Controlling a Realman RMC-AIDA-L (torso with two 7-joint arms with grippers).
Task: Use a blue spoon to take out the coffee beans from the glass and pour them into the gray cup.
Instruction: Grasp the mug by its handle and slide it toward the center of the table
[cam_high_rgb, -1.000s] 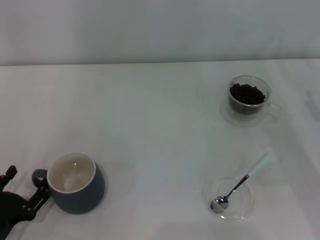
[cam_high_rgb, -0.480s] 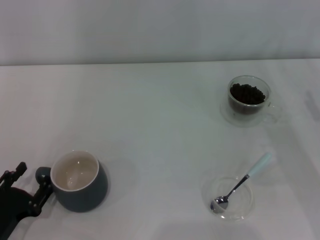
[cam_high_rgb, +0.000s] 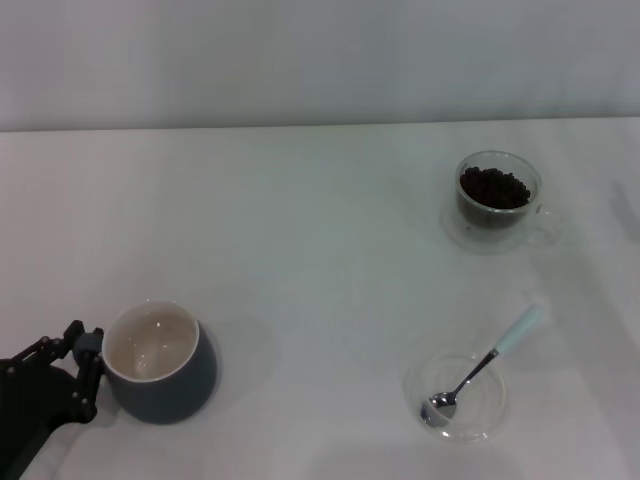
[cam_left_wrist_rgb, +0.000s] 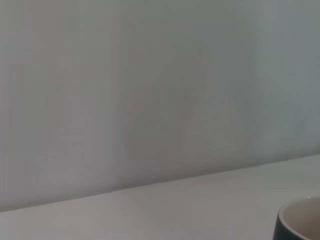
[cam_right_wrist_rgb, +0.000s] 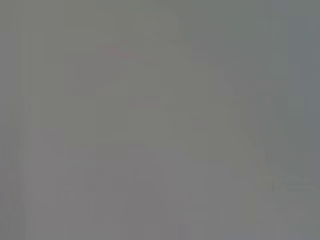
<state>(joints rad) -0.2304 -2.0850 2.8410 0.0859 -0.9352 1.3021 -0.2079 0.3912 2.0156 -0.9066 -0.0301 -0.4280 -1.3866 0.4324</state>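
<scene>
Gray cup (cam_high_rgb: 160, 362) near left; left gripper (cam_high_rgb: 82, 362) pinching its handle, arm low.

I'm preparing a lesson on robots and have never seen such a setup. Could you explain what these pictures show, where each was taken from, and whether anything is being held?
This is a two-armed robot at a white table. The wide picture comes from its head camera, looking down. The black part at the near left is the left gripper, at the handle of the gray cup; whether it grips is unclear. The left wrist picture shows mostly wall, plus the cup's rim. The right wrist picture shows nothing recognisable, and the right gripper is out of view. Far right stands the glass of coffee beans. Nearer, the blue spoon rests in a shallow clear dish.
</scene>
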